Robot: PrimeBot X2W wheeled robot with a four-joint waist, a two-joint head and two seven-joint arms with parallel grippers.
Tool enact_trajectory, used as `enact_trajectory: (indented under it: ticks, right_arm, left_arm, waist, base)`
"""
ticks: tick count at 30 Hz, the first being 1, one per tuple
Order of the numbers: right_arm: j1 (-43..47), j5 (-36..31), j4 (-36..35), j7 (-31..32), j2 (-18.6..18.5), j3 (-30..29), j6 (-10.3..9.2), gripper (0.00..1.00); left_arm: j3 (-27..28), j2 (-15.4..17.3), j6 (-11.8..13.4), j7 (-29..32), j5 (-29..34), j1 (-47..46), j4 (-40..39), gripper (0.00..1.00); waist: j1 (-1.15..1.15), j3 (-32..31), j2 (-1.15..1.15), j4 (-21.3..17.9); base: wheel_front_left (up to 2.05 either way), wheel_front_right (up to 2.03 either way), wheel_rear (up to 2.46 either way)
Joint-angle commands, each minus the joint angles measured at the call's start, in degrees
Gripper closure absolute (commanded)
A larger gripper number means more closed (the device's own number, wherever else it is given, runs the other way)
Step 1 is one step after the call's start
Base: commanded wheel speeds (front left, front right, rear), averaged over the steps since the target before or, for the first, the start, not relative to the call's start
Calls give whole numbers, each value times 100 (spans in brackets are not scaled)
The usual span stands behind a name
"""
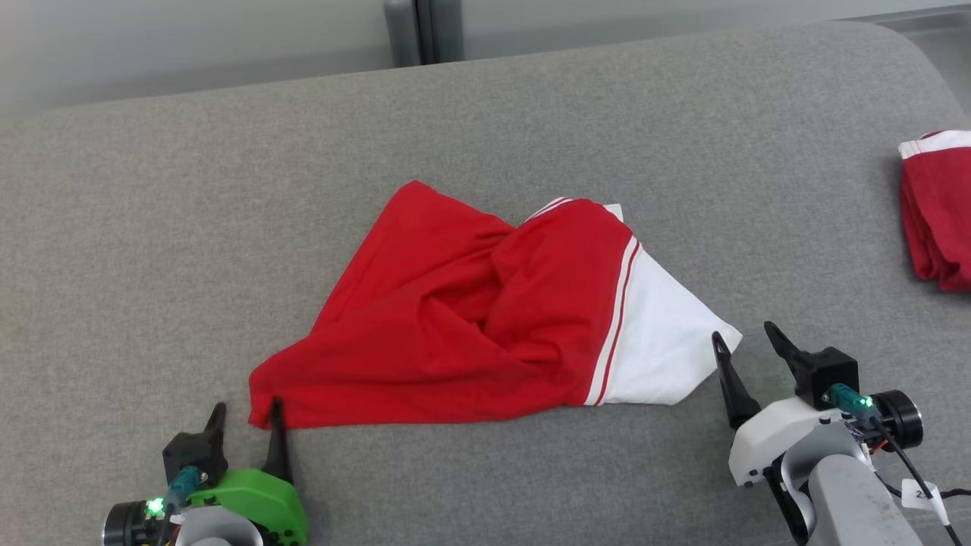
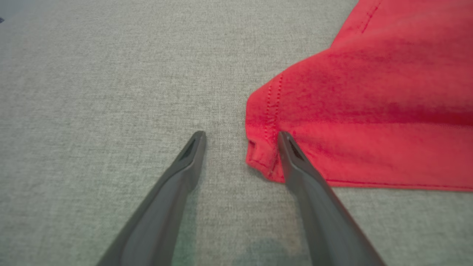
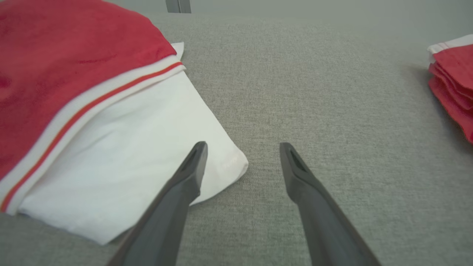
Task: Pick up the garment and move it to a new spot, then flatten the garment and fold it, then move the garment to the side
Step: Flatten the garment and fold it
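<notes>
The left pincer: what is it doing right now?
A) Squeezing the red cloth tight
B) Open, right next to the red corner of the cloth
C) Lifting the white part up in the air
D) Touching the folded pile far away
B: the left pincer stands wide open, with the garment lying flat and its red corner right by one finger, nothing pinched.

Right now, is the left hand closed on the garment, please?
No, the left hand is open, fingers spread apart at a corner of the garment.
</notes>
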Motion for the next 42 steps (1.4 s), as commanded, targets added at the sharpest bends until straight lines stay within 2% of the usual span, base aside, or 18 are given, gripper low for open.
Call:
enact_trajectory:
  ticks: [1, 8, 18, 19, 20, 21, 22, 23, 25, 32, 36, 42]
  right_arm:
    - [-90, -84, 130, -9, -20, -33, -9, 0]
    - [-342, -203, 958, 2, -19, 27, -9, 0]
    - [-635, -314, 1323, 5, -14, 87, -9, 0]
    - [-641, -325, 1360, 5, -13, 101, -8, 15]
    - [-637, -318, 1404, 15, -9, 122, -8, 60]
    - [-628, -300, 1429, 18, -8, 137, -9, 60]
    - [-615, -269, 1459, 19, -11, 153, -9, 100]
    - [-601, -246, 1481, 19, -19, 165, -9, 100]
    - [-571, -214, 1501, 19, -21, 180, -9, 100]
    - [-448, 128, 925, -4, -24, 93, -9, 100]
    - [-327, 607, 400, -5, -23, 34, -9, 100]
    - [-432, 1686, -553, -5, -26, 111, -9, 100]
  left_arm:
    - [-103, -14, -39, 69, 2, 31, 137, 0]
    - [-375, -31, -90, 82, -82, 64, 223, 0]
    - [-671, -57, -144, 84, -168, 32, 193, 0]
    - [-690, -57, -145, 85, -176, 28, 201, 0]
    - [-709, -57, -151, 85, -185, 23, 216, 0]
    - [-726, -57, -156, 85, -190, 22, 257, 0]
    - [-755, -57, -162, 89, -201, 24, 339, 0]
    - [-776, -58, -168, 91, -219, 16, 385, 12]
    - [-814, -59, -172, 105, -246, -9, 464, 100]
    - [-759, -12, -159, 73, -364, -28, 224, 100]
    - [-642, -4, -154, 36, -492, 1, -364, 100]
    - [-532, 31, -157, 36, -631, 64, -1553, 100]
  waist:
    - [0, 17, 0, 21]
    - [0, 52, 0, 80]
    - [0, 106, 0, 98]
    - [0, 106, 0, 101]
    - [0, 103, 0, 103]
    - [0, 101, 0, 102]
    - [0, 96, 0, 101]
    - [0, 92, 0, 100]
    - [0, 77, 0, 96]
    - [0, -66, 0, 112]
    - [0, -253, 0, 138]
    - [0, -589, 0, 112]
  base:
    - [0, 0, 0]
    - [0, 0, 0]
    - [0, 0, 0]
    - [0, 0, 0]
    - [0, 0, 0]
    - [0, 0, 0]
    - [0, 0, 0]
    - [0, 0, 0]
    - [0, 0, 0]
    - [0, 0, 0]
    - [0, 0, 0]
    - [0, 0, 0]
